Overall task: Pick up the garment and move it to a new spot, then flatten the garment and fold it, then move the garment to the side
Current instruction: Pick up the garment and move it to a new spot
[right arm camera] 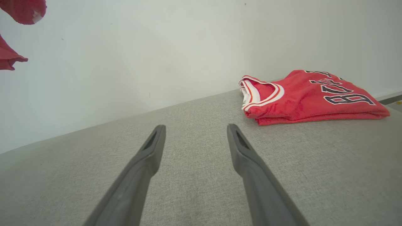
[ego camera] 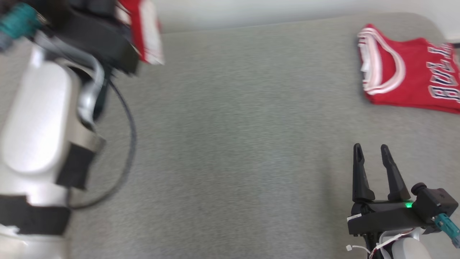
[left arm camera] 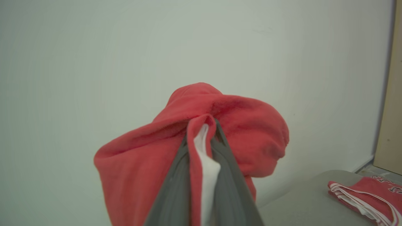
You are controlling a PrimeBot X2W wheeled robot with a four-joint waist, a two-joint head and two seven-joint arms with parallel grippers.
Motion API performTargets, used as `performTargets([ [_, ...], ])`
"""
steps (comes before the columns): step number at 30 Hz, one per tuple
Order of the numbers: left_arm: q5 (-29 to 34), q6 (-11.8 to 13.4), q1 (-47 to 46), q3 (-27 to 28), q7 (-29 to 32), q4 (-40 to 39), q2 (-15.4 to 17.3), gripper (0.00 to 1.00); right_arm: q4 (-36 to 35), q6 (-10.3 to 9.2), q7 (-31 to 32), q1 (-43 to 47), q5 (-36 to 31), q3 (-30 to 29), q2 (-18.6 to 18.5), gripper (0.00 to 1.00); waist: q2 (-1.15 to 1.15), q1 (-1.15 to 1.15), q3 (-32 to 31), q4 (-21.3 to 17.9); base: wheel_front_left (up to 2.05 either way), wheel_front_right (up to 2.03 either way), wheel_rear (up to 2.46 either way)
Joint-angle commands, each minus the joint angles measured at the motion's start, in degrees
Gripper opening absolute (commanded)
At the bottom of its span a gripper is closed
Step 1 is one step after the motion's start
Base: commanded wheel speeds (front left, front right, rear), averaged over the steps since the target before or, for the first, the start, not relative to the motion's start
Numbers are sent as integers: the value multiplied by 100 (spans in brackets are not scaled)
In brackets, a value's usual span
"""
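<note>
My left gripper [left arm camera: 203,130] is lifted high at the upper left of the head view, shut on a bunched fold of the red garment [left arm camera: 241,122] with white trim. The cloth [ego camera: 143,32] hangs from the gripper above the grey surface and drapes over both fingers in the left wrist view. A corner of it [right arm camera: 19,11] shows at the top left of the right wrist view. Low at the right, my right gripper [ego camera: 371,147] is open well above the surface, nothing between its fingers [right arm camera: 150,150].
A second red jersey [ego camera: 409,79] with white-and-red trim and dark lettering lies folded at the far right of the grey fabric table [ego camera: 233,144]. A pale wall stands behind the table. My left forearm [ego camera: 39,118] and its cable fill the left side.
</note>
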Motion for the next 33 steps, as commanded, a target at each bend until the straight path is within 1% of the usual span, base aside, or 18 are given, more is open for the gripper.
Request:
performTargets([
  [1, -21, 41, 183, -47, 11, -103, -68, 0, 32, -17, -35, 9, 30, 6, 5, 100, 1, 1, -100, -470, 0, 0, 0],
  [6, -106, 124, 921, -400, 129, -468, -415, 0, 147, -17, -67, 125, 117, -26, 7, 100, 1, 1, -171, -764, 0, 0, 0],
  [11, -224, 217, 1724, -620, 23, -437, -664, 0, 114, -17, -72, 167, 158, 4, 8, 100, 1, 1, -194, -883, 0, 0, 0],
  [14, -277, 274, 2204, -729, -91, -305, -732, 0, 90, -17, -74, 177, 173, 11, 8, 100, 1, 1, -185, -884, 0, 0, 0],
  [19, -269, 326, 2876, -852, -312, 74, -681, 0, 89, -17, -74, 86, 185, 106, 9, 100, 1, 1, -140, -799, 0, 0, 0],
  [23, -277, 296, 3088, -912, -467, 361, -693, 0, 113, -17, -74, 52, 166, 167, 7, 100, 1, 1, -160, -704, 0, 0, 0],
  [24, -292, 273, 3188, -962, -617, 497, -745, 100, 131, -17, -74, 55, 133, 167, 5, 100, 1, 1, -214, -612, 0, 0, 0],
  [25, -292, 273, 3188, -962, -617, 497, -745, 100, 131, -17, -74, 55, 133, 167, 5, 100, 1, 1, -214, -612, 0, 0, 0],
  [29, -348, 248, 3210, -862, -984, 429, -808, 100, 157, -17, -75, 145, 52, 144, 4, 100, 1, 1, -436, -404, 0, 0, 0],
  [33, -285, 343, 3352, -579, -1117, 110, -757, 100, 155, -17, -73, 266, -32, 63, 6, 100, 1, 1, -732, -168, 0, 0, 0],
])
